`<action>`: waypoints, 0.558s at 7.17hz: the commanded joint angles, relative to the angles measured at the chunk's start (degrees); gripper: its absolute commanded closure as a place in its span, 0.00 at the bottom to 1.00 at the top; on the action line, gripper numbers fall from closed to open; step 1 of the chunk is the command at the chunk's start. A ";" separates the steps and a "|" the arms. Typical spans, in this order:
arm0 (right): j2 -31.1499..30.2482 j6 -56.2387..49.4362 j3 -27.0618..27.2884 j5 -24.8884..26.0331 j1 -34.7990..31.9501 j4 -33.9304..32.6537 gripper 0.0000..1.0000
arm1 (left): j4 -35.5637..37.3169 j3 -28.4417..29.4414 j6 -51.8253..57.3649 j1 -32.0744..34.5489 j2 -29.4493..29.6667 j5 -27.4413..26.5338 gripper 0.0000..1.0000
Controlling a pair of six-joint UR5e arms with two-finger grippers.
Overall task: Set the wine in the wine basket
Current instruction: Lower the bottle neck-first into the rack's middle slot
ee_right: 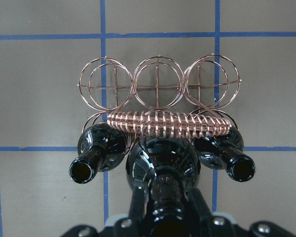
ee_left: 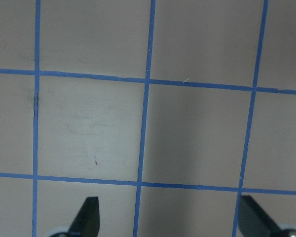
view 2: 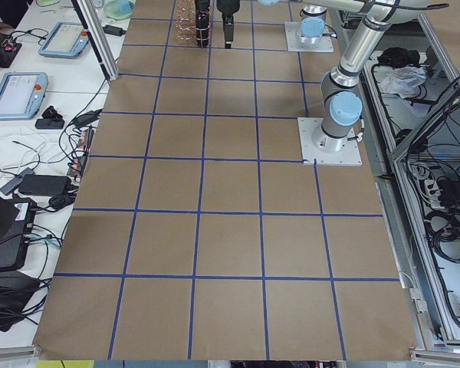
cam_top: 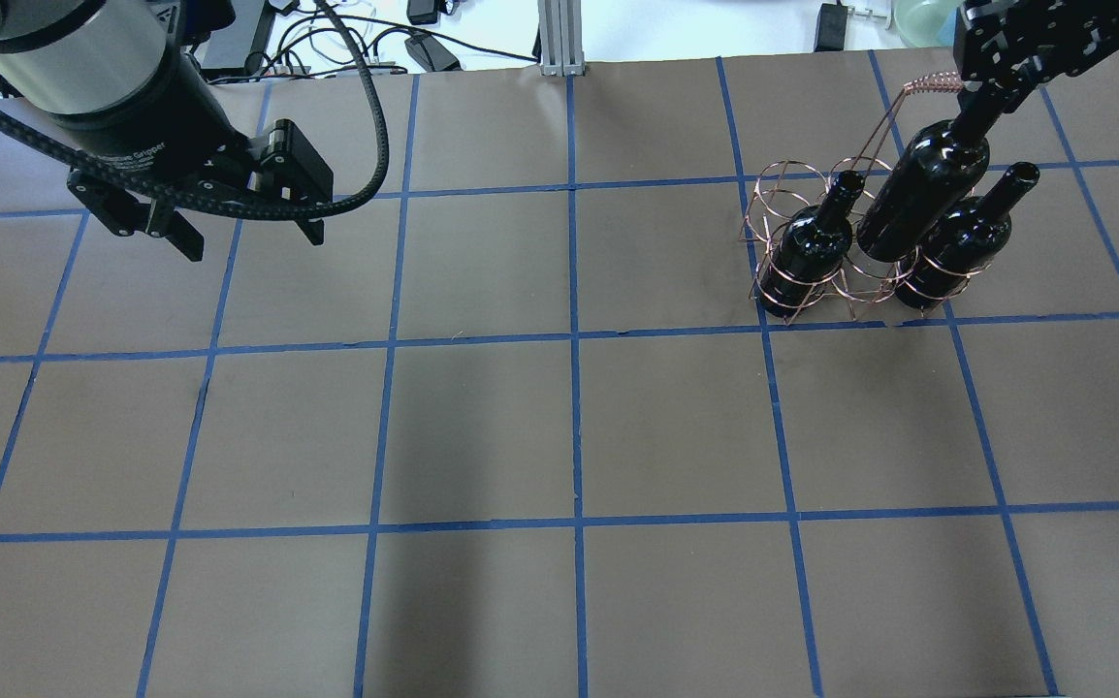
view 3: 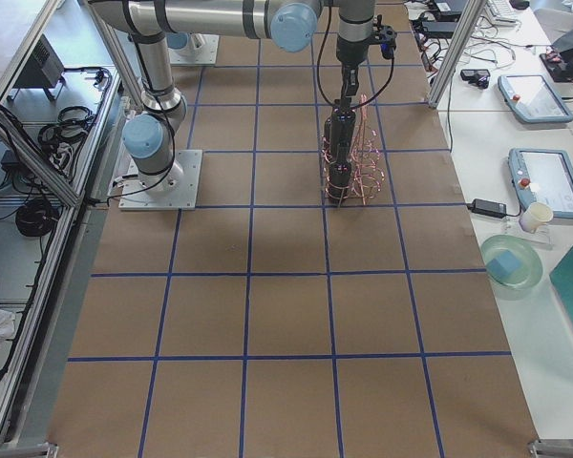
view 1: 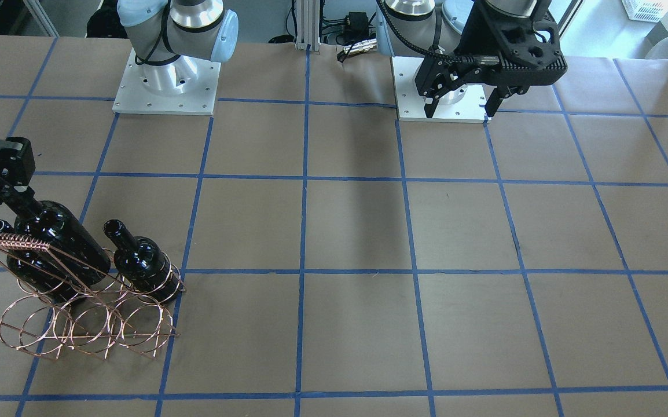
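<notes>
The copper wire wine basket [view 1: 82, 327] stands at the table's far right in the overhead view [cam_top: 781, 190]. My right gripper [ee_right: 166, 197] is shut on the neck of a tilted black wine bottle [cam_top: 920, 192], whose base is above the middle ring between two other bottles [cam_top: 812, 247] [cam_top: 957, 247] that sit in the outer rings. In the right wrist view the row of three rings [ee_right: 158, 89] beyond the woven top strip [ee_right: 170, 123] is empty. My left gripper [cam_top: 249, 240] is open and empty, far off near its base [view 1: 460, 110].
The brown table top with its blue tape grid [cam_top: 574, 339] carries nothing else. The two arm base plates [view 1: 166, 87] [view 1: 444, 110] sit at the robot's edge. Tablets and cables lie on side benches [view 3: 544, 181] off the table.
</notes>
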State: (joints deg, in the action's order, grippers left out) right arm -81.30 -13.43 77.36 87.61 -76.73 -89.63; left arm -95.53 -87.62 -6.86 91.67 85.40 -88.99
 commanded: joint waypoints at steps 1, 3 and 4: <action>0.97 0.25 0.16 0.02 0.00 -0.20 1.00 | 0.08 0.08 0.10 0.00 0.38 -0.21 0.00; 1.58 0.16 2.16 0.11 0.00 -3.51 1.00 | 0.08 0.08 0.62 0.00 0.47 -0.56 0.00; 1.59 0.16 2.87 0.02 0.00 -4.50 1.00 | 0.25 0.08 3.49 0.09 0.47 -0.74 0.00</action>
State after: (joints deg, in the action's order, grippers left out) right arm -79.89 -13.26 79.19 87.69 -76.73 -92.45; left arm -95.40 -87.56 -5.65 91.70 85.84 -89.48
